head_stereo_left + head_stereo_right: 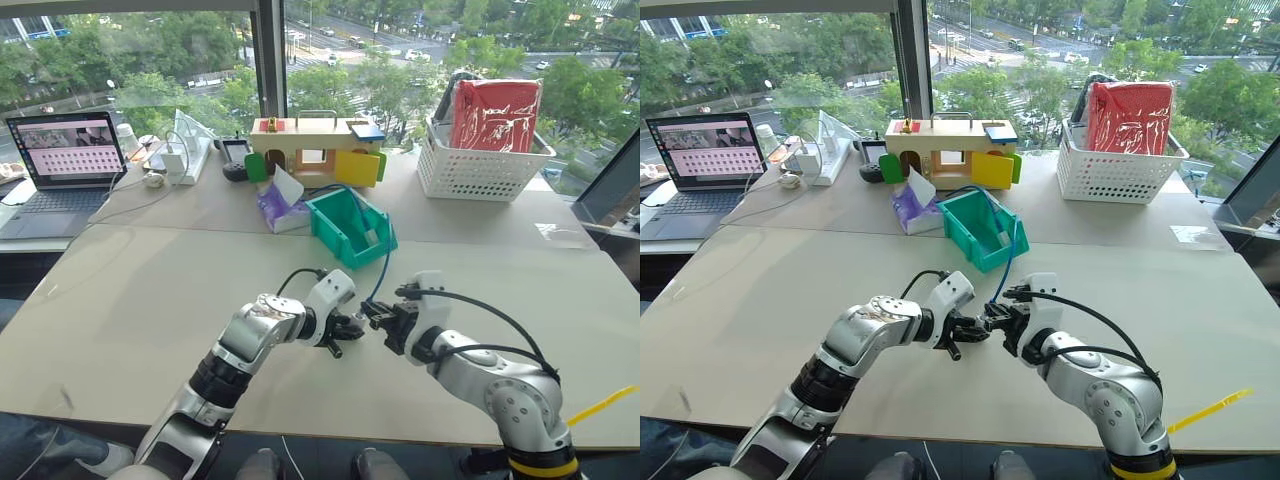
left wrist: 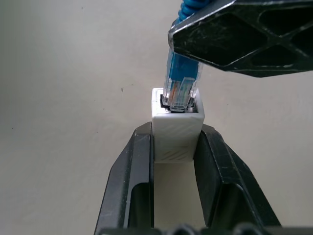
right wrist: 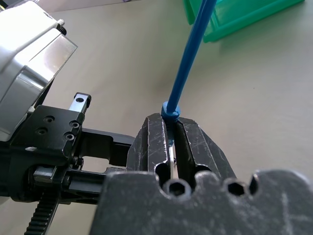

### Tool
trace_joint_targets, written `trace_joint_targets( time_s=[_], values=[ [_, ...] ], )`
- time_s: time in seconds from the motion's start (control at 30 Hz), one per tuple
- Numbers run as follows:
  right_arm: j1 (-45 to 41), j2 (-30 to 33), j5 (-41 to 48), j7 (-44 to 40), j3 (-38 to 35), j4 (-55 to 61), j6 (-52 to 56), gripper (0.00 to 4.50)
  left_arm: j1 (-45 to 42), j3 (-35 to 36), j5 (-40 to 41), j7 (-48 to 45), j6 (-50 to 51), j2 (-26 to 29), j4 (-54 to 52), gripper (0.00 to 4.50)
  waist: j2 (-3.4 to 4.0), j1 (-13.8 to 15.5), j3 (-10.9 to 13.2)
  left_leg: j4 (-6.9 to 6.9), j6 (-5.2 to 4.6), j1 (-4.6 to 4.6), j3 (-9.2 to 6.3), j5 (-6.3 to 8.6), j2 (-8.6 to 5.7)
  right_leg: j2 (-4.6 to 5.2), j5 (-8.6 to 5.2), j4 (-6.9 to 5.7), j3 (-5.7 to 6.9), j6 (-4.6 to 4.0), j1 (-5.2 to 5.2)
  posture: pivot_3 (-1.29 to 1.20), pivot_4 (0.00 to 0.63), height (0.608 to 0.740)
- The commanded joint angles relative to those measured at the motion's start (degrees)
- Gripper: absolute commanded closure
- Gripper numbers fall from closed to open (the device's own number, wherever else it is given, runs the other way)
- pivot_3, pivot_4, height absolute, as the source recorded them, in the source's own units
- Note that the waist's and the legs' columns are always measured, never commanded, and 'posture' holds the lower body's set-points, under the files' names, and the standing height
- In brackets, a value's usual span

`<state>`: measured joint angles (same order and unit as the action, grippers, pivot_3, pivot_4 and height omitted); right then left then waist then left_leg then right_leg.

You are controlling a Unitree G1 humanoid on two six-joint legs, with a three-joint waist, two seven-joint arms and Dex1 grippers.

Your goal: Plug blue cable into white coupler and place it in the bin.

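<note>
My left gripper [image 1: 350,328] is shut on the white coupler [image 2: 176,132], held low over the table in front of me. The clear plug [image 2: 180,85] of the blue cable [image 1: 384,262] sits in the coupler's dark socket. Meeting it tip to tip, my right gripper [image 1: 376,314] is shut on the blue cable just behind the plug; in the right wrist view the cord [image 3: 188,58] rises out of its closed fingers [image 3: 151,132]. From there the cable runs back to the teal-green bin [image 1: 335,240], which stands just beyond both grippers with its sloped open front facing me.
A white lattice basket [image 1: 470,172] holding a red pack stands at the back right. A wooden toy house [image 1: 315,148], a purple tissue pack [image 1: 280,205] and a laptop [image 1: 65,160] line the back. Bare tabletop [image 1: 130,300] lies to the left and right of the grippers.
</note>
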<state>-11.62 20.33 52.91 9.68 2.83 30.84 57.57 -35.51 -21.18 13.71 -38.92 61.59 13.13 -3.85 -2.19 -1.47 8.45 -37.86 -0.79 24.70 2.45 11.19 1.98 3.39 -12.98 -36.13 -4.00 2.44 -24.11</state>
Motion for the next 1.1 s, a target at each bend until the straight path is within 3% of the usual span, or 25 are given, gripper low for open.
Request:
trace_joint_targets(
  time_s=[0.03, 0.23, 0.7, 0.9, 0.97, 1.0, 1.1],
  values=[
    [1.46, -0.02, -0.29, -1.33, 2.39, -1.99, 5.49, 4.5, -1.01, 1.77, 1.36, 1.04, 0.37, -0.43, -3.79, 3.84, 0.0, 0.02, 0.0, 0.0, 0.0, 0.0, 0.0, 0.0, 0.0, 0.0, 0.0, -0.01, 0.0, 0.0, -0.01, 0.0, 0.15, 0.737],
    [0.02, 3.69, -3.15, -5.21, 4.75, -1.82, 8.71, 4.5, -0.66, 1.4, 1.92, 2.81, 1.38, -0.77, -5.51, 3.84, 0.0, 0.03, 0.0, 0.0, 0.0, 0.0, -0.01, 0.0, -0.01, 0.01, 0.0, 0.0, 0.0, 0.0, 0.0, 0.0, 0.15, 0.737],
    [5.96, 3.55, -6.4, -12.12, 3.94, -4.85, 9.11, 4.5, 1.73, 2.99, 4.32, 6.61, 4.17, -0.62, -8.76, 3.84, -0.08, 0.46, -0.3, 0.0, 0.0, -0.06, -0.02, 0.01, -0.01, 0.01, -0.02, 0.04, 0.02, 0.01, 0.09, 0.0, 0.15, 0.737],
    [3.2, 0.15, -7.49, -14.11, -2.43, -4.53, 2.7, 4.5, 2.44, 3.0, 4.63, 6.41, 2.65, 2.05, -8.83, 3.84, -0.1, 0.27, -0.33, 0.01, 0.0, -0.1, -0.01, 0.01, -0.01, 0.0, -0.03, 0.03, 0.02, 0.02, 0.08, 0.0, 0.15, 0.737],
    [2.37, -0.04, -8.59, -15.29, -4.02, -3.71, -0.59, 4.5, 3.05, 3.04, 6.06, 4.82, 2.76, 3.05, -9.56, 2.84, -0.1, 0.04, -0.33, 0.01, 0.0, -0.09, -0.01, 0.01, 0.0, -0.01, -0.03, 0.0, 0.01, 0.02, 0.05, 0.0, 0.15, 0.737],
    [1.8, -0.75, -7.23, -15.26, -6.33, -3.04, -1.25, 4.5, 3.24, 3.53, 6.66, 4.51, 2.89, 3.24, -9.85, 2.72, -0.08, -0.11, -0.31, 0.01, 0.0, -0.08, -0.02, 0.01, 0.02, -0.03, -0.03, 0.01, 0.01, 0.02, 0.04, 0.0, 0.15, 0.737],
    [-0.07, -1.22, -2.43, -14.58, -13.45, -1.44, -1.24, 4.5, 3.73, 4.0, 7.35, 3.88, 2.45, 4.48, -10.58, 1.61, 0.02, 0.05, -0.23, 0.01, 0.0, -0.04, -0.03, 0.0, 0.01, -0.02, -0.01, -0.03, 0.01, 0.0, -0.01, 0.0, 0.15, 0.737]
  ],
)
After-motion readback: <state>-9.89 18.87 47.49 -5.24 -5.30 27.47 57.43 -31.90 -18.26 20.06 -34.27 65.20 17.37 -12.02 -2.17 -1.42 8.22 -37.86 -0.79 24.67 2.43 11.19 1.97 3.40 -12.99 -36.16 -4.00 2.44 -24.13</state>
